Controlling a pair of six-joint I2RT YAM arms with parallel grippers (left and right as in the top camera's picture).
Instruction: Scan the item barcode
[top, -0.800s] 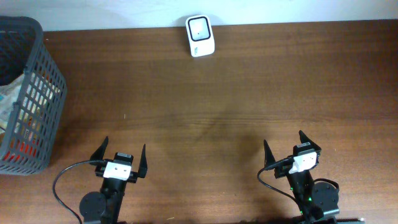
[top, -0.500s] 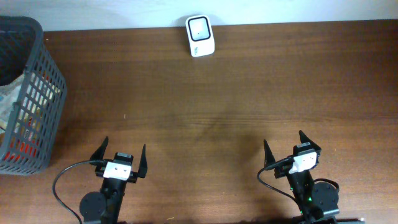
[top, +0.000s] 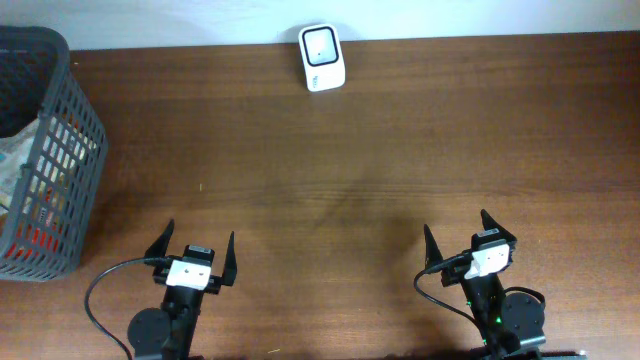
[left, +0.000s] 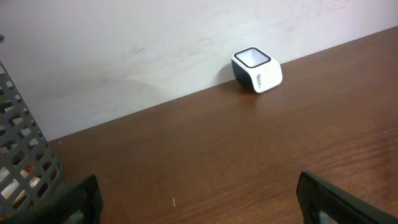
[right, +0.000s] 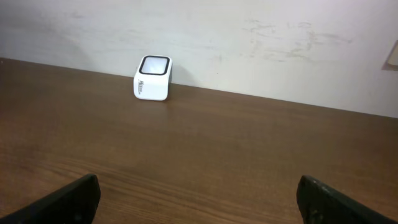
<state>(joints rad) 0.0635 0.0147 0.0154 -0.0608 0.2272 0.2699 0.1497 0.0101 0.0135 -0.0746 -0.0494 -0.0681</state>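
The left fingers (top: 160, 243) and the right fingers (top: 429, 250) are spread and empty, well before the scanner (top: 322, 58). The items (top: 15, 150) lie in the basket (top: 75, 170), far left of it. I think a finger may catch the mesh wall and tip the basket.

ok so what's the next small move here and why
Probably swing the left gripper toward the grey basket on its side of the table, to pick out one of the items. It and the right gripper are both open and empty, and nothing lies in front of the white scanner yet.
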